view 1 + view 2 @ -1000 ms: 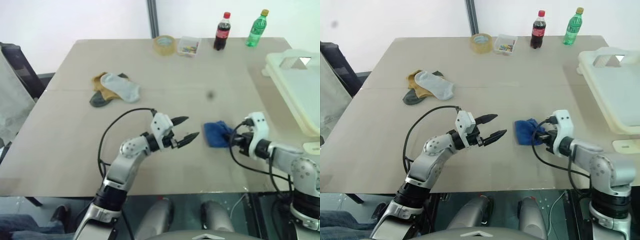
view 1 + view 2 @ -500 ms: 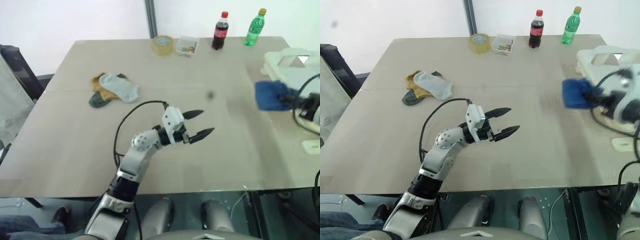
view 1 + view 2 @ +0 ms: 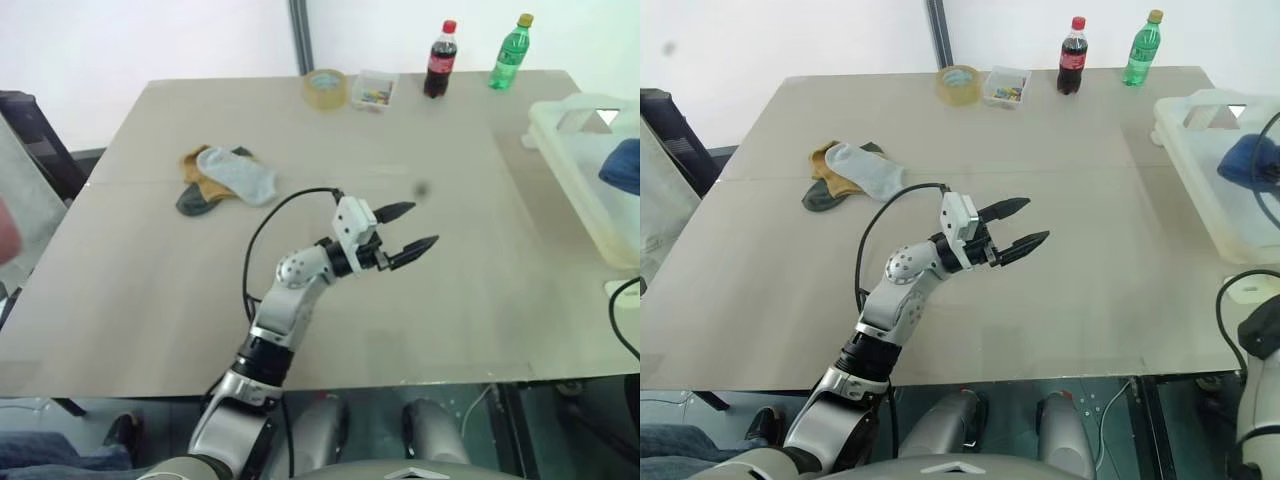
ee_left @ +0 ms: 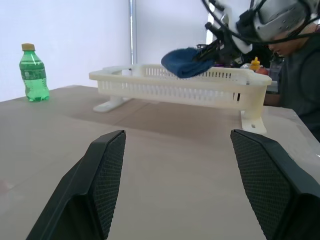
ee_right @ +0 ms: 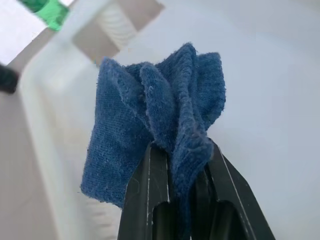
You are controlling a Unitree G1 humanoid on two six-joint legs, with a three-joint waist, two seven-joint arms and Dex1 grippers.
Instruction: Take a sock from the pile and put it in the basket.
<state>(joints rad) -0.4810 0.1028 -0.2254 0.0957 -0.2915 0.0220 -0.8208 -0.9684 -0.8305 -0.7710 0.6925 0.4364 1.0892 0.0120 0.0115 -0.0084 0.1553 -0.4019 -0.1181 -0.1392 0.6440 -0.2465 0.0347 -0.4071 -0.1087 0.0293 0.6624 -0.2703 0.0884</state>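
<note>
Your right gripper point(image 5: 180, 165) is pinching the blue sock point(image 5: 160, 125) between its two black fingers — jaws nearly together, with a bunched fold of knit caught between them and the rest drooping loose below. It is hanging over the inside of the basket point(image 3: 585, 190), above the rim in the left wrist view, not touching the floor of it.

Your left gripper point(image 3: 400, 235) is hovering above the bare middle of the table point(image 3: 140, 270), fingers apart, holding nothing, pointing toward the basket.

The pile point(image 3: 225, 178) is lying well away toward the table's far left: a light grey sock over a mustard one and a dark grey one.

Handling note: the sock is looking light, limp and soft, with nothing fragile about it. It is folding wherever it is pinched, so a grip on a gathered fold — as you are doing here — should be serving better than an edge, which could slip out. Judging from this, letting go is the step remaining; watch for the knit clinging to a finger.
</note>
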